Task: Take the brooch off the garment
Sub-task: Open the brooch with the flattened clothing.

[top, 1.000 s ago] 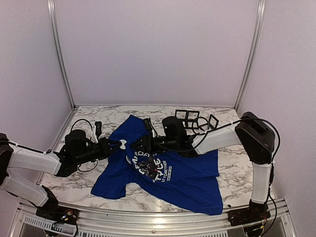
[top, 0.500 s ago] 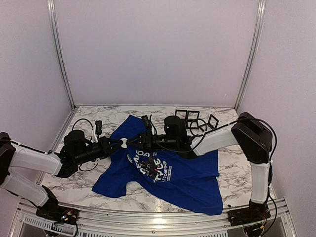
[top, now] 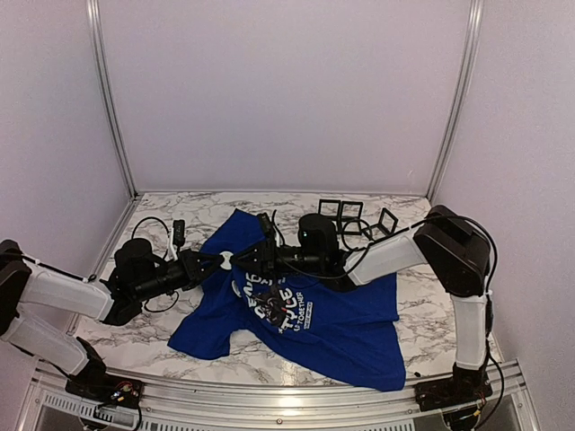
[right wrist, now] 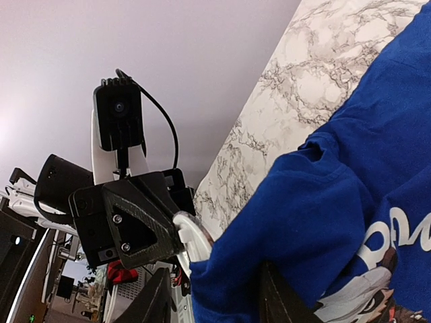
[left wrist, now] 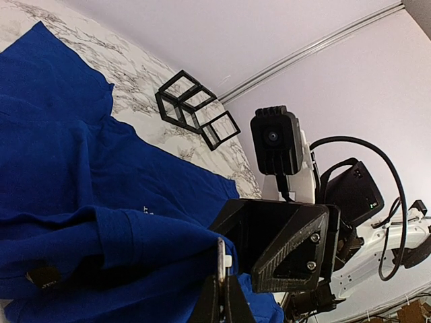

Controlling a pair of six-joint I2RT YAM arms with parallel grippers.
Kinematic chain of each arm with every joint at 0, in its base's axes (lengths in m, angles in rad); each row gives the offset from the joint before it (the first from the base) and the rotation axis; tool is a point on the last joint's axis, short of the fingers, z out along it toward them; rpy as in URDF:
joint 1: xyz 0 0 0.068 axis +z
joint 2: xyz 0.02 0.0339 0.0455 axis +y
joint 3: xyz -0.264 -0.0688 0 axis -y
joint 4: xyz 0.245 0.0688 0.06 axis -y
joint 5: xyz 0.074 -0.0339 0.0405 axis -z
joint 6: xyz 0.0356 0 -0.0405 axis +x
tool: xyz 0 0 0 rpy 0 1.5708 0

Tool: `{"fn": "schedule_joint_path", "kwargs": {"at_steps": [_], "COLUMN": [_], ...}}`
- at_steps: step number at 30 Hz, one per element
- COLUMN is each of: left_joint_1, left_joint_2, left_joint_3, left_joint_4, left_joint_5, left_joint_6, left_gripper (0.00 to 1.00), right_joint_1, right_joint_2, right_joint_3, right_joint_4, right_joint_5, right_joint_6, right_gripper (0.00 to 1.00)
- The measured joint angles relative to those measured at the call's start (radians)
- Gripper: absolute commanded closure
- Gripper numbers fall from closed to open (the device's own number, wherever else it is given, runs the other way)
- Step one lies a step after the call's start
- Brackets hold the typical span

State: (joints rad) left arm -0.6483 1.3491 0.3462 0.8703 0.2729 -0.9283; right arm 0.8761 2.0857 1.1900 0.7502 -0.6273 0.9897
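The royal-blue garment (top: pixel 332 323) lies on the marble table with its panda print (top: pixel 274 305) facing up. Its upper edge is lifted between my two grippers. My left gripper (top: pixel 214 263) is shut on the brooch (top: pixel 225 260), a thin white disc seen edge-on in the left wrist view (left wrist: pixel 221 259). The disc touches a fold of the garment (left wrist: pixel 67 175). My right gripper (top: pixel 254 259) faces it, shut on the bunched blue fabric (right wrist: pixel 350 202). In the right wrist view the brooch (right wrist: pixel 195 239) sits at the fabric's edge, held by the left gripper (right wrist: pixel 131 222).
Several black wire-frame cubes (top: pixel 355 215) stand at the back right and also show in the left wrist view (left wrist: pixel 195 108). Enclosure walls close in the table's back and sides.
My right gripper has moved slightly left and up with the fabric, closer to the left gripper. The lifted fold has risen a little. The left gripper has kept its hold on the brooch.
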Motion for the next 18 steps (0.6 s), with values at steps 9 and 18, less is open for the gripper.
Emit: {"fn": "schedule_joint_path", "kwargs": {"at_steps": [9,18], "left_joint_1": [-0.015,-0.018], "left_joint_2": [0.023,0.027], "left_joint_3": [-0.002,-0.002], "left_joint_4": [0.038,0.045], "left_joint_5": [0.006,0.007], "left_joint_6": [-0.006,-0.006], "left_gripper": [1.0,1.0], "right_joint_1": [0.0,0.0], "right_joint_2": [0.011,0.011], "right_joint_3": [0.001,0.004], "right_joint_4": [0.012,0.013], "right_joint_5": [-0.011,-0.017], "right_joint_6": [0.012,0.01], "right_gripper": [0.69,0.77]}}
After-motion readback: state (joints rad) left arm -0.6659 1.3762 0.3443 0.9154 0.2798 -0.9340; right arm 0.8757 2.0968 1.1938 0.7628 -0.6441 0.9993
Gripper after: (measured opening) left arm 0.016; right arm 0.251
